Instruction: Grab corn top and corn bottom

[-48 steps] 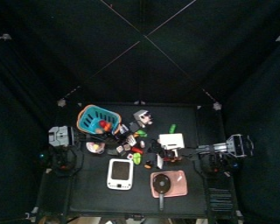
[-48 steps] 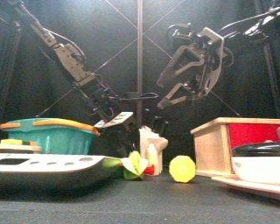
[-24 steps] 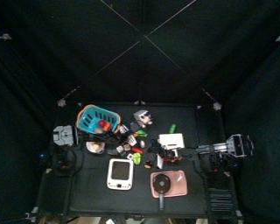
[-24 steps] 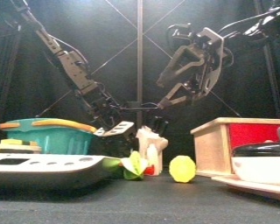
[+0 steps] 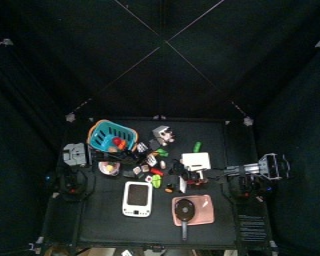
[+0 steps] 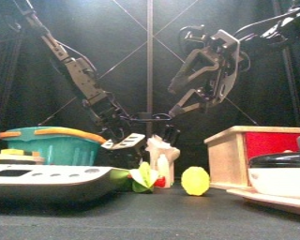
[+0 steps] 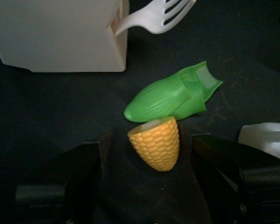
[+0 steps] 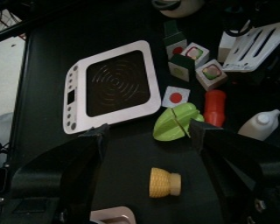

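Observation:
The corn lies in two pieces on the black table. One half, a yellow cob beside a green husk [image 7: 154, 144], sits directly under my left gripper [image 7: 150, 150], whose jaws stand open on either side without touching it. The other half shows low in the front view [image 6: 142, 175]. The other piece, a bare yellow stub [image 8: 166, 182], lies apart from the first half [image 8: 178, 122], below my open right gripper [image 8: 154, 149], which hangs high [image 6: 175, 111]. I cannot tell which piece is the top. My left gripper [image 6: 121, 142] hovers just above the table things.
A white toy stove and a teal basket [image 6: 46, 145] stand at the front left. A wooden box with a red panel [image 6: 259, 150] and a pan [image 6: 284, 178] crowd the right. A white bottle [image 6: 163, 157], white box [image 7: 55, 35], fork [image 7: 154, 13] and red item [image 8: 215, 107] lie near the corn.
My left gripper has come down and a little to the right, towards the corn half beside the husk. The right arm has stayed where it was, open.

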